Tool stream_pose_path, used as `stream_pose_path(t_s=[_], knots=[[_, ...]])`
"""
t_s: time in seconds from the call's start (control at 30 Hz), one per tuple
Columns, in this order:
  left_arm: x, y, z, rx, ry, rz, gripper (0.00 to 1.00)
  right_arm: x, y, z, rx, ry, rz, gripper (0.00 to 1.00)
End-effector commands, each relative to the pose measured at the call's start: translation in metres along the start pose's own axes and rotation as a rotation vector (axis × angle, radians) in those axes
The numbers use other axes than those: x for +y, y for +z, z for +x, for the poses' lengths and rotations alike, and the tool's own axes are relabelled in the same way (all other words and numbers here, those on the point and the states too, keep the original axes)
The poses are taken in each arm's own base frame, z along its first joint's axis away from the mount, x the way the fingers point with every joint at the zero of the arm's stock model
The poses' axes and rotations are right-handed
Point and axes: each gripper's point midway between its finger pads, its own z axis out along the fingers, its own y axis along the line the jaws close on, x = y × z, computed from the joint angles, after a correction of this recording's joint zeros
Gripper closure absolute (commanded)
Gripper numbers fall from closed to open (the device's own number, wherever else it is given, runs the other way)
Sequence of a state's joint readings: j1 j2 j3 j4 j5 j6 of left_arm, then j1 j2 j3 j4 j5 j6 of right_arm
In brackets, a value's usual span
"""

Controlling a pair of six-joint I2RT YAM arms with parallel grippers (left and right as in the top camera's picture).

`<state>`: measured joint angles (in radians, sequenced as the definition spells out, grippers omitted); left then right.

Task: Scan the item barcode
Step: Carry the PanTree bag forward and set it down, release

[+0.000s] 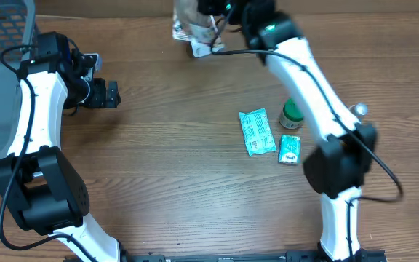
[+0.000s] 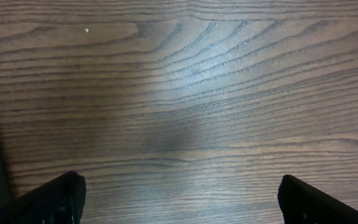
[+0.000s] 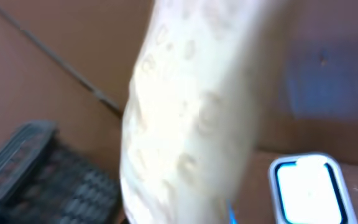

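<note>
My right hand (image 1: 211, 22) clamps the packet (image 1: 188, 30) at twelve o'clock, left hand (image 1: 113, 94) open; tilted, its barcode may miss the scanner (image 3: 306, 186).

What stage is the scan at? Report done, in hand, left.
Done: the right gripper holds a pale packet up at the table's far edge. In hand: it hangs beside a lit scanner window, too blurred to show a barcode. Left: the large teal packet, small teal packet and green-capped bottle lie on the table; the left gripper is open.
</note>
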<state>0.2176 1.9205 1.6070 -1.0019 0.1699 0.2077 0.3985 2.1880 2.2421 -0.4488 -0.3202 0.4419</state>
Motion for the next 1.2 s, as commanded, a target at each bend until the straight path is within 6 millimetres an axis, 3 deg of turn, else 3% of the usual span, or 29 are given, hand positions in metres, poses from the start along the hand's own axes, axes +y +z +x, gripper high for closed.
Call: stream_pose_path(t_s=[0.0,0.13,0.23,0.37,0.4,0.47,0.5,0.53,0.6,0.73,1.1,1.17], knots=[[-0.001,-0.005,-0.007,-0.021,-0.006,-0.005,0.0,0.006,-0.019,0.039,0.221,0.117,-0.071,0.95],[-0.001,-0.005,-0.007,-0.021,-0.006,-0.005,0.01,-0.029,-0.045,0.125,0.557,0.27,0.107,0.94],[-0.001,-0.005,-0.007,-0.021,-0.006,-0.005,0.0,-0.038,-0.06,0.177,0.745,0.32,0.185,0.92],[-0.001,-0.005,-0.007,-0.021,-0.006,-0.005,0.0,-0.052,-0.066,0.215,0.853,0.32,0.272,0.81],[-0.001,-0.005,-0.007,-0.021,-0.006,-0.004,0.01,-0.067,-0.068,0.224,0.864,0.304,0.339,0.78],[-0.001,-0.005,-0.007,-0.021,-0.006,-0.004,0.0,-0.092,-0.074,0.234,0.867,0.263,0.461,0.7],[-0.001,-0.005,-0.007,-0.021,-0.006,-0.005,0.0,-0.099,-0.076,0.235,0.866,0.25,0.494,0.58],[-0.001,-0.005,-0.007,-0.021,-0.006,-0.005,0.01,-0.108,-0.078,0.237,0.864,0.232,0.538,0.3],[-0.001,-0.005,-0.007,-0.021,-0.006,-0.005,0.0,-0.127,-0.082,0.236,0.843,0.183,0.629,0.07],[-0.001,-0.005,-0.007,-0.021,-0.006,-0.005,0.0,-0.15,-0.09,0.228,0.804,0.117,0.751,0.04],[-0.001,-0.005,-0.007,-0.021,-0.006,-0.005,0.01,-0.15,-0.09,0.228,0.807,0.107,0.755,0.0],[-0.001,-0.005,-0.007,-0.021,-0.006,-0.005,0.0,-0.15,-0.087,0.226,0.824,0.027,0.714,0.0]])
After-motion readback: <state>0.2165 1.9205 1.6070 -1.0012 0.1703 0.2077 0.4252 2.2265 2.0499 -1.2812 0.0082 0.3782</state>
